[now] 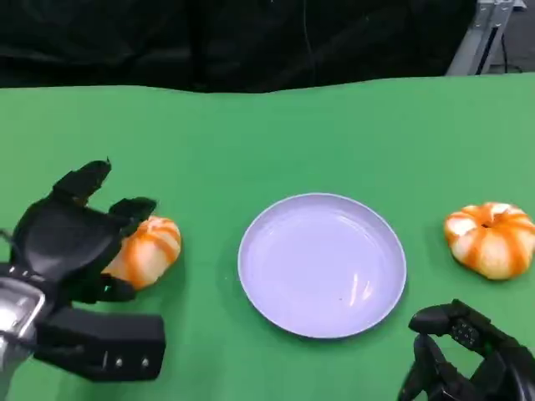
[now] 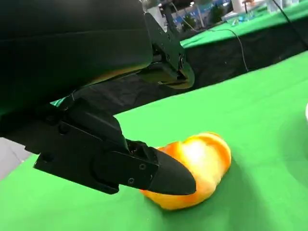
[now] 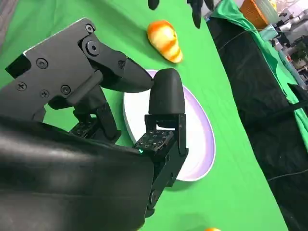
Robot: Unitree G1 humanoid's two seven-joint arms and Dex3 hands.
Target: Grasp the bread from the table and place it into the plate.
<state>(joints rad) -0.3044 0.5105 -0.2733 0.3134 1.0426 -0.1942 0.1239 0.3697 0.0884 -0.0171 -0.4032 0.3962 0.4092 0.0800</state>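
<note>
Left robot hand point(image 1: 71, 242) hovers near bread point(image 1: 146, 251), fingers spread; right robot hand point(image 1: 468, 359) empty, closed.

The right hand point(image 3: 120, 120) fills the near part of the right wrist view, its black fingers point(image 3: 166, 94) together with nothing between them. Beyond them a pale plate point(image 3: 197, 139) lies on the green table point(image 3: 231, 183). Farther off sits an orange-and-white bread point(image 3: 164, 40), apart from the plate, with dark fingertips of the other hand point(image 3: 196, 12) just above it.
</note>
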